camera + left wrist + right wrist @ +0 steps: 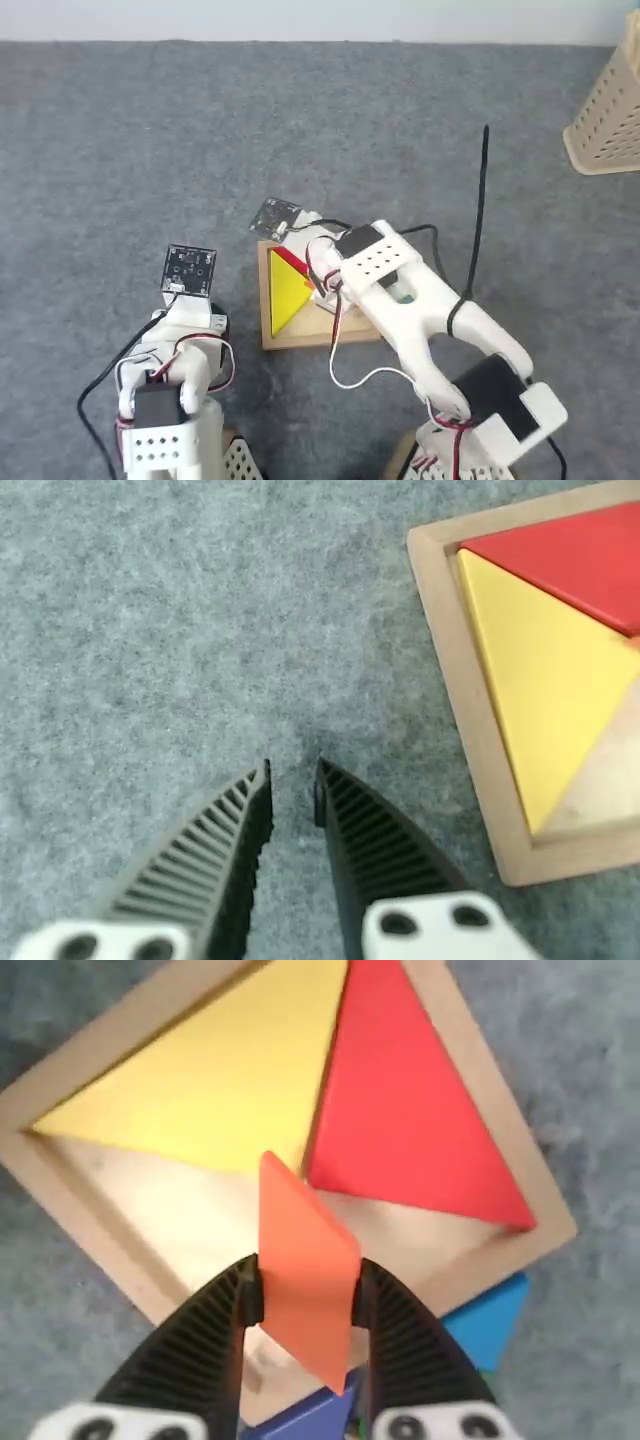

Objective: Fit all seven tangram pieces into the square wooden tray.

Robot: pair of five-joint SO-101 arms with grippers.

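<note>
Over the wooden tray (160, 1210) | right gripper (305, 1290) is pinching tilted orange piece (305, 1250) above bare floor beside yellow triangle (220, 1070) and red triangle (400, 1130) | left gripper (293, 780) is hovering barely parted, empty | risk: a tilted release may be leaving it propped on neighbours.

Two adjoining triangles (540, 680) inside tray (468, 680)

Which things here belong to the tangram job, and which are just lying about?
Job:
wooden tray
yellow triangle
red triangle
orange piece, held in the right gripper
blue piece beside the tray

Lying about:
beige basket
grey carpet
</note>
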